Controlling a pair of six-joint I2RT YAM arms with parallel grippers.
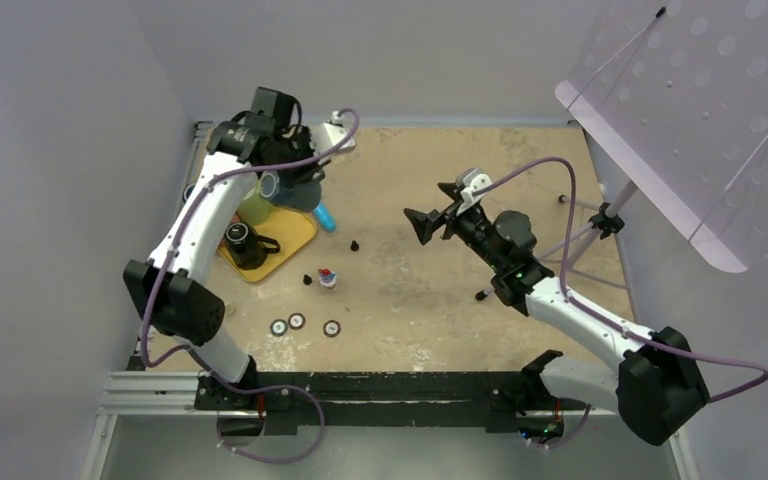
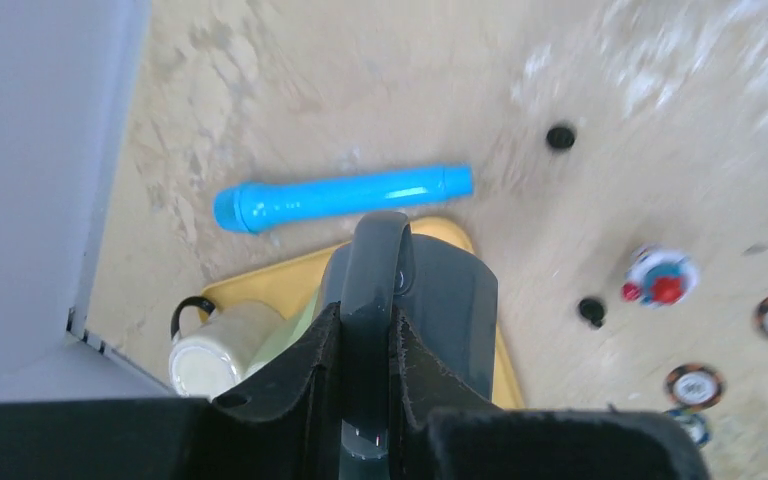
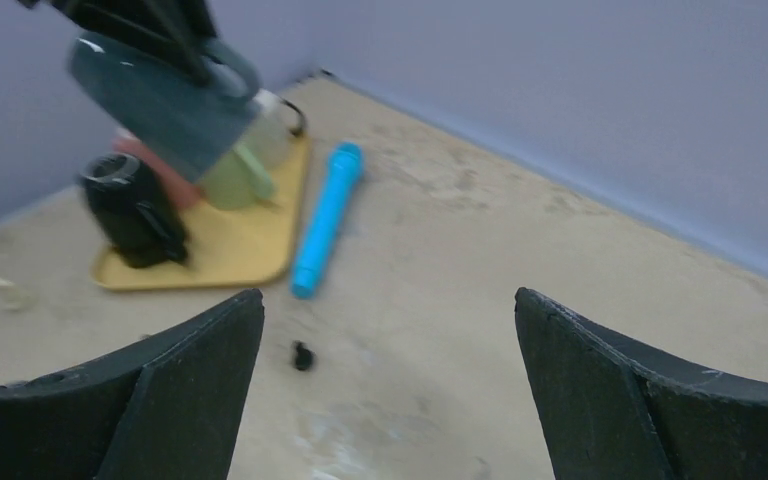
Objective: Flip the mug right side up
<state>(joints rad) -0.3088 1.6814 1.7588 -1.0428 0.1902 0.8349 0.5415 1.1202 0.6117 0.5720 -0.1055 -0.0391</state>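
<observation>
Pinched shut on only its handle [image 2: 375, 265] by the left fingers [image 2: 300, 370], the teal mug [image 3: 160, 100] hangs tilted above the yellow tray [image 1: 295, 235] at upper left and could, seemingly, swivel or slip onto the black cup [image 3: 130, 205]; the right fingers [image 3: 180, 380] gape empty.

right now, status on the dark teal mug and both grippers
Left gripper shut on handle of dark teal mug. Mug aloft, tilted above the yellow tray. Right gripper open, moving above mid-table. Black mug and pale green cup crowd the tray below.
</observation>
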